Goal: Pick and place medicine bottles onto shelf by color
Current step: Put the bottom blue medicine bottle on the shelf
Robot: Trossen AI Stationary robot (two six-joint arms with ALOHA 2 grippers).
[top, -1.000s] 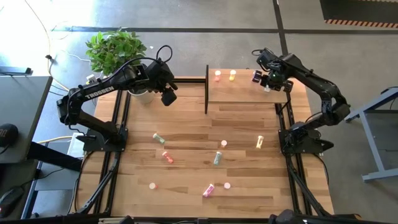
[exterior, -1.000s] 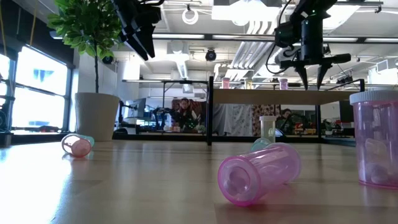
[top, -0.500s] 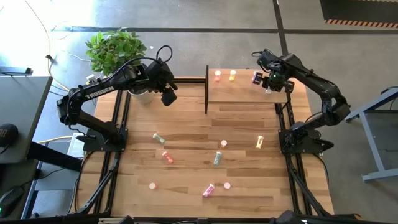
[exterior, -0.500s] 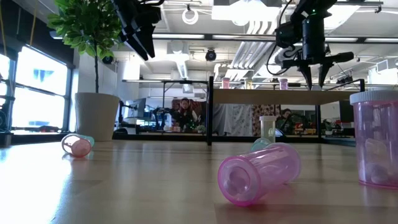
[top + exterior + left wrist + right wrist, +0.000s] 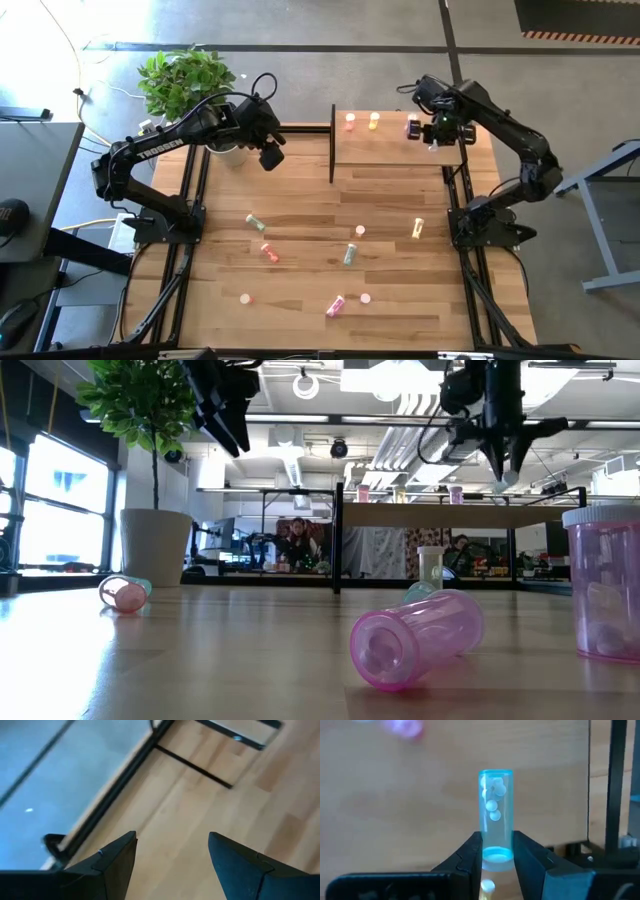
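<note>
The shelf (image 5: 395, 150), a raised light-wood platform with a black upright panel (image 5: 332, 143), stands at the table's far right. An orange bottle (image 5: 350, 122), a yellow one (image 5: 374, 120) and a pink one (image 5: 411, 127) stand on it. My right gripper (image 5: 433, 136) hangs over the shelf's right end, shut on a pale green bottle (image 5: 496, 810) with white pills inside. My left gripper (image 5: 272, 156) hovers open and bare over the table's far left, and the left wrist view shows only tabletop between its fingers (image 5: 172, 855). Several more bottles lie or stand on the tabletop, among them a yellow one (image 5: 418, 228) and a green one (image 5: 350, 254). My right gripper pinches the pale green bottle's upper end (image 5: 496, 851) between its two fingers. The fingers come from above, pointing down. The bottle hangs upright below them (image 5: 504, 481), lifted clear of the shelf top.
A potted plant (image 5: 185, 80) stands beyond the table's far left corner. In the low view a pink bottle (image 5: 415, 637) lies close to the near edge, with a pink one (image 5: 605, 585) upright beside it. Bare wood stretches across the shelf's near half.
My right gripper has shut its fingers on the pale green bottle at the shelf's right end. It has then risen, rolling a little at the wrist, and the bottle has come up off the shelf top. My left arm has kept still.
</note>
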